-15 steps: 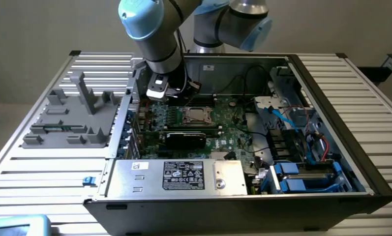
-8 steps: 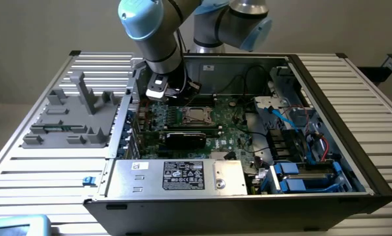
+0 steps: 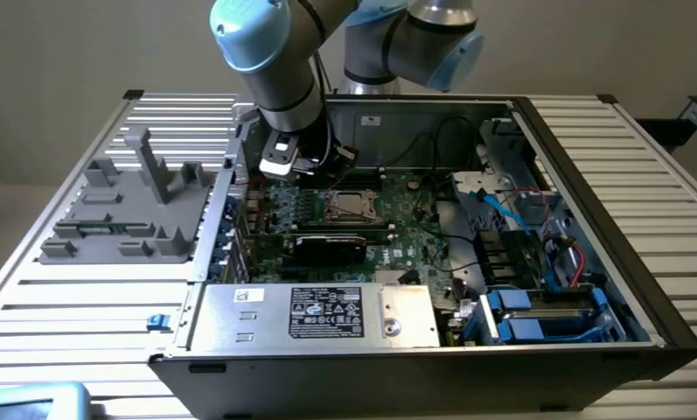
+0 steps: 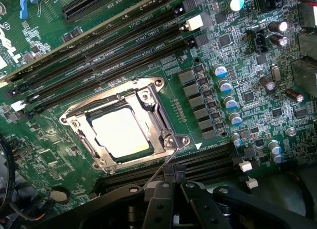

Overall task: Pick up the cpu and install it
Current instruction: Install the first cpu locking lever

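Silver cpu [image 4: 121, 133] sits in the socket [image 4: 161, 135] — install stage, seemingly near done; gripper [image 4: 176, 189] fingers pinched shut, apparently empty, by the lever [image 4: 163, 167] — further moves want delicacy.

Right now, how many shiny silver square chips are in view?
1: the shiny silver square cpu chip lies inside the metal-framed socket on the green motherboard. Others could be hidden.

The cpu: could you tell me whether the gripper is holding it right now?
No, the cpu lies flat inside the socket frame, apart from the gripper.
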Available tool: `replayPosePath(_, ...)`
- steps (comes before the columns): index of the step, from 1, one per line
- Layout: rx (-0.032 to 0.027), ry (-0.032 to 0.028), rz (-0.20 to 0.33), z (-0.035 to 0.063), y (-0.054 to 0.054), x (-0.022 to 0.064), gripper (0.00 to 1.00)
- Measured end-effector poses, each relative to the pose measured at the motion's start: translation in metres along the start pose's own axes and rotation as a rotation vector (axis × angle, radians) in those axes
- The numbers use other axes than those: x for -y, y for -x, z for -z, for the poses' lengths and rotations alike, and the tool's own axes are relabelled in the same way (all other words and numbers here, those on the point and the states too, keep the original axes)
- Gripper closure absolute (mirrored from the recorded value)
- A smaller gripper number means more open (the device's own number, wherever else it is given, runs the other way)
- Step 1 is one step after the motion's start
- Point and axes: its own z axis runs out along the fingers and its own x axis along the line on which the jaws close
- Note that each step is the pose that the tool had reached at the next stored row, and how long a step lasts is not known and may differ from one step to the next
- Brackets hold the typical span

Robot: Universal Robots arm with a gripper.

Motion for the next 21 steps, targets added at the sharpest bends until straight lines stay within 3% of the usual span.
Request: replayPosePath(21,0.0004,-0.0078,-0.010,-0.0055,-0.0020,-0.0010,0.89)
